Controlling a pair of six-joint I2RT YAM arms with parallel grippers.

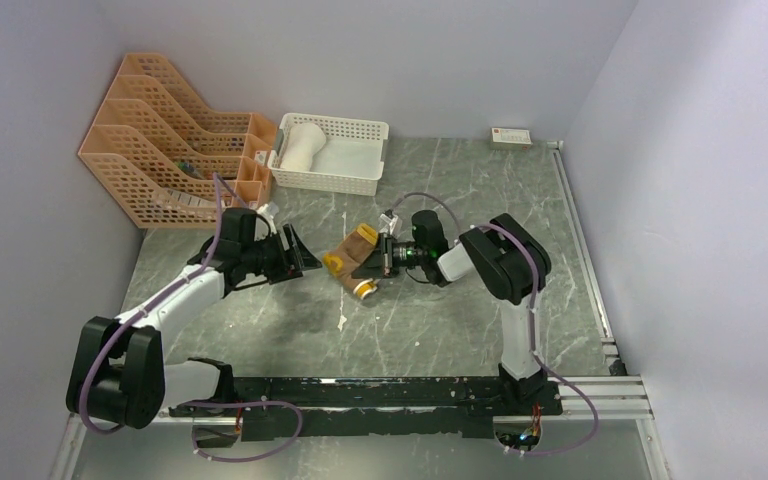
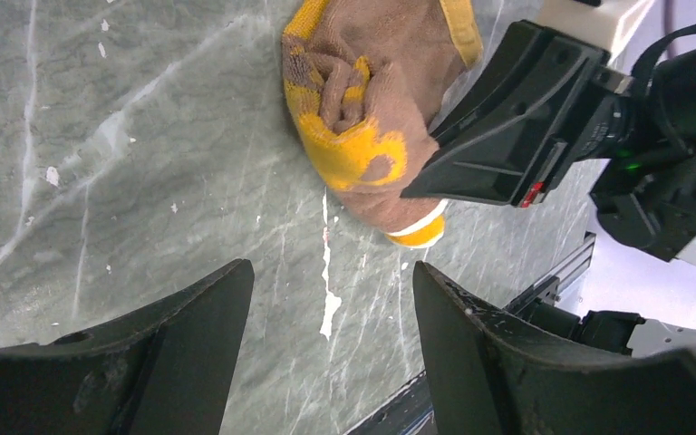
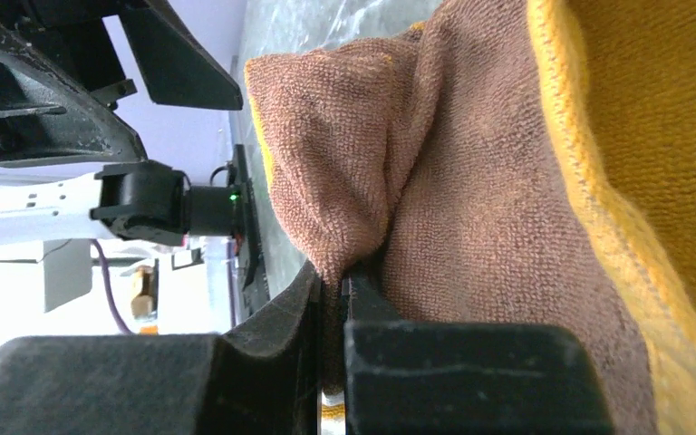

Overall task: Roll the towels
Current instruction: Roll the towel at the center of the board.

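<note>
Mid-roll on the brown towel (image 1: pixel 352 262) by the look of it, sitting half bunched on the table (image 1: pixel 410 330) between the two arms, a bit in front of the basket (image 1: pixel 360 185). Looks like the white towel (image 1: pixel 300 145) rolled up and parked in that basket, so probably about halfway through the job. Got the right gripper (image 3: pixel 340 281) pinched nearly shut on a fold of brown cloth, barely a sliver of gap between the fingers. Got the left gripper (image 2: pixel 331 281) wide open, holding nothing, hovering just short of the yellow-patched end of the bundle without touching. To do this bit well: keep the right pinch firm and low to the table, and turn the wrist slowly to wrap the cloth over itself rather than dragging the whole bundle sideways. Bring the left in to steady the near end of the roll, closing only once properly around the cloth, not on a stray corner. Worth watching the lumpy middle too; looks loose and uneven right now, so likely to flop open if let go too soon. Keep tension even across the width, avoid knocking the two grippers together with so little room between them, and tuck the yellow edge under before releasing. Can't tell from any view how much flat cloth remains under the bundle.
</note>
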